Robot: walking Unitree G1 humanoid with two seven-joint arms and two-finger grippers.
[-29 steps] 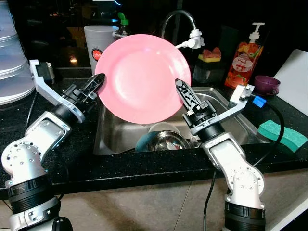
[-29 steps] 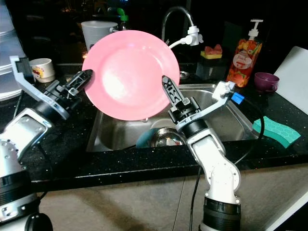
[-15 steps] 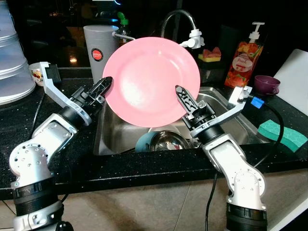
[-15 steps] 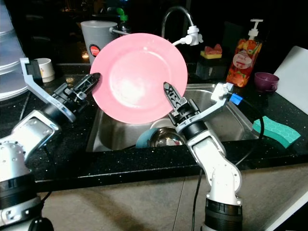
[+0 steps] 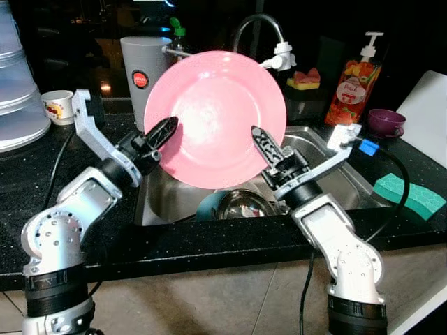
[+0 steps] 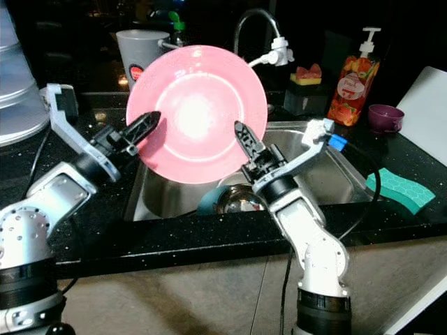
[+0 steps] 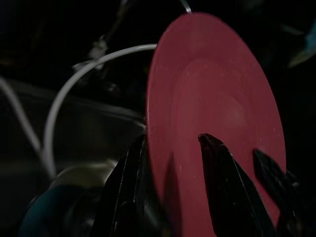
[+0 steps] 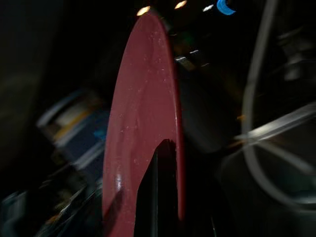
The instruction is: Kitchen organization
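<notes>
Here the black counter point(image 5: 209, 241) has a steel sink point(image 5: 335, 178) set in it. Above the sink, a big pink plate point(image 5: 215, 118) is held up on its edge, facing the robot. The left pincer point(image 5: 162, 131) is open around the plate's left rim. The right pincer point(image 5: 263, 143) is closed on its lower right rim. The left wrist view shows one finger point(image 7: 224, 190) on the plate's face and one behind. Under the plate sits a metal bowl point(image 5: 241, 204).
</notes>
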